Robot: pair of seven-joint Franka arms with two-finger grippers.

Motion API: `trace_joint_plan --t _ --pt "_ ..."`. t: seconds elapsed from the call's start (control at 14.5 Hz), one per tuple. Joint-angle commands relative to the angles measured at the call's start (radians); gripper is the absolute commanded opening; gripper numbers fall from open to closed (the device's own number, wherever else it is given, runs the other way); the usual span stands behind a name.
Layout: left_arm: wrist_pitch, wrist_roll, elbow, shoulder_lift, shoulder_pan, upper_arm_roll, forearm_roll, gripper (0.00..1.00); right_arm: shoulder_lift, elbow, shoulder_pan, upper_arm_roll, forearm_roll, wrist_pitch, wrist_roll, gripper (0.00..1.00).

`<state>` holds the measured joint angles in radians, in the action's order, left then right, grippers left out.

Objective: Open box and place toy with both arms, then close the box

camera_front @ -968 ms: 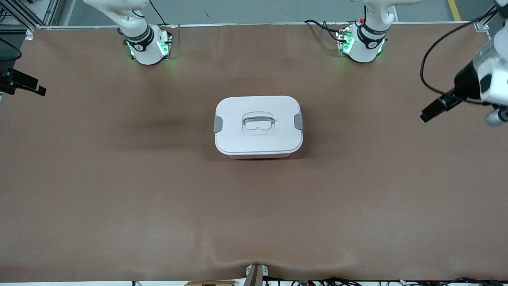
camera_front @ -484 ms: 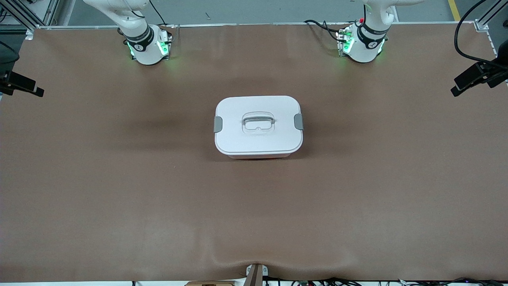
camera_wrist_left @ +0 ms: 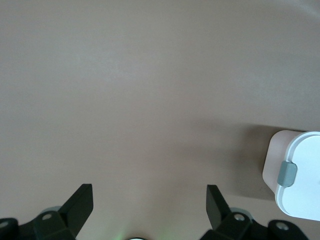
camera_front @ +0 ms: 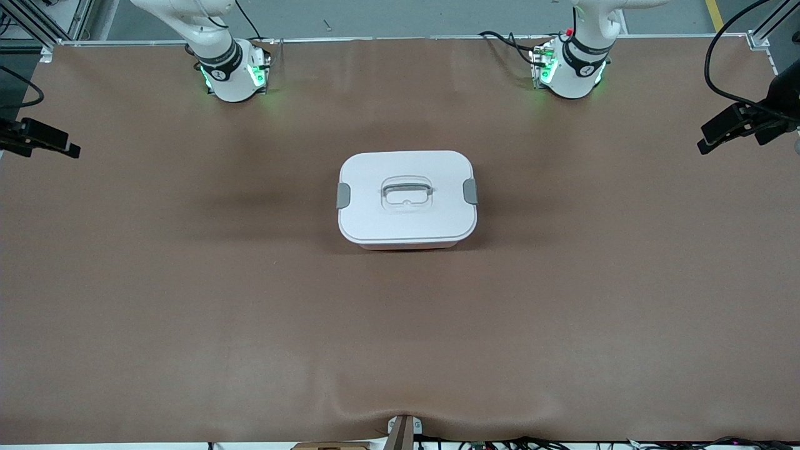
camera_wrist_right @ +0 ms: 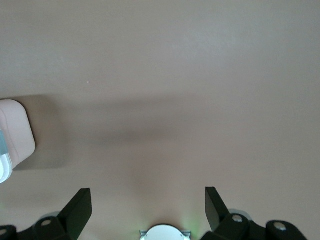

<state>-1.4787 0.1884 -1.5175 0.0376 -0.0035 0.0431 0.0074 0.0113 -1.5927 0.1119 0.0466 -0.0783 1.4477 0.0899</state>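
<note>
The box [camera_front: 407, 199] stands in the middle of the table, its flat white lid on the pale pink tub, with a grey clip [camera_front: 470, 191] at each end and a recessed handle [camera_front: 407, 189] in the centre. The toy is out of view. My left gripper [camera_front: 712, 139] hangs open and empty over the table's edge at the left arm's end; its wrist view [camera_wrist_left: 148, 192] shows bare table and one end of the box [camera_wrist_left: 300, 180]. My right gripper [camera_front: 62, 145] hangs open and empty over the edge at the right arm's end; its wrist view [camera_wrist_right: 146, 192] shows a box corner [camera_wrist_right: 15, 135].
The brown table cover [camera_front: 250, 312] lies flat around the box. The two arm bases [camera_front: 231, 75] [camera_front: 572, 72] stand at the table edge farthest from the front camera. A bracket [camera_front: 403, 431] sits at the nearest edge.
My left gripper swung up and out toward the table's edge, then came back slightly inward. My right gripper barely moved. The box has not moved.
</note>
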Motion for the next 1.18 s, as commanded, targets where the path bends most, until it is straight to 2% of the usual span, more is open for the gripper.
trace_joint_plan --t 0.0,0.35,1.11 --pt "-0.005 -0.023 0.002 0.001 -0.003 0.003 -0.007 1.0 0.01 0.0 -0.044 -0.001 0.009 0.034 0.004 1.0" --pt "-0.005 -0.021 0.002 -0.002 -0.001 0.004 -0.009 1.0 0.036 0.002 -0.141 -0.002 0.045 0.016 -0.067 1.0" --pt "0.001 -0.084 0.006 -0.002 0.007 0.003 -0.017 1.0 0.036 0.008 -0.135 0.005 0.058 -0.001 -0.062 1.0"
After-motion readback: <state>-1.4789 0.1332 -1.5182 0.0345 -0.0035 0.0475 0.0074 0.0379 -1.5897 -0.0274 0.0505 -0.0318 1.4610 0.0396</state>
